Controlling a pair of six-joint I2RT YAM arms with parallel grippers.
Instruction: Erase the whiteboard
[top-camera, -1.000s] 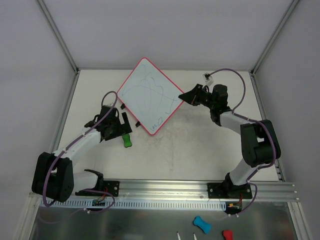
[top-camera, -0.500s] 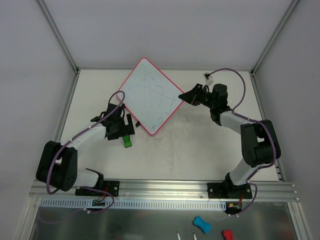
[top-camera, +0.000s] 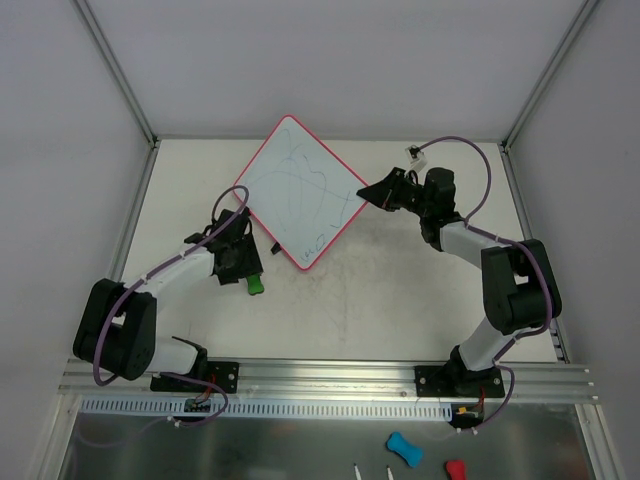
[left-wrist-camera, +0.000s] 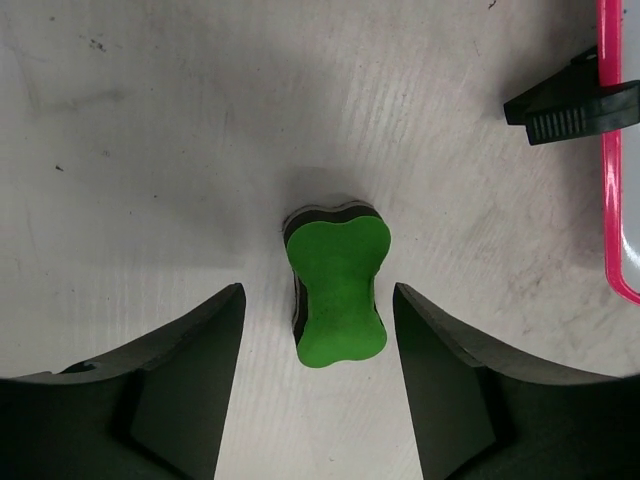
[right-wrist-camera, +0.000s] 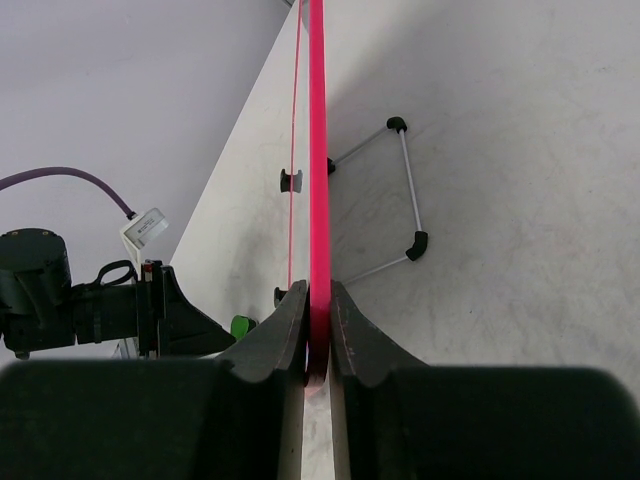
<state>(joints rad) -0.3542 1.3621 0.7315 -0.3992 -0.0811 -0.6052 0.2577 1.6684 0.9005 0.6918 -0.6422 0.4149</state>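
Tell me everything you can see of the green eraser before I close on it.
The small bone-shaped green eraser has a bright green, foam-like top over a dark lower layer. It lies flat on the scuffed white table, untouched and centred in the open left gripper, a little way off the pink-rimmed whiteboard.

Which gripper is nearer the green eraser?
Left. The left gripper is open, straddling the green eraser, a finger on either side. The right gripper is far off, shut on the whiteboard corner.
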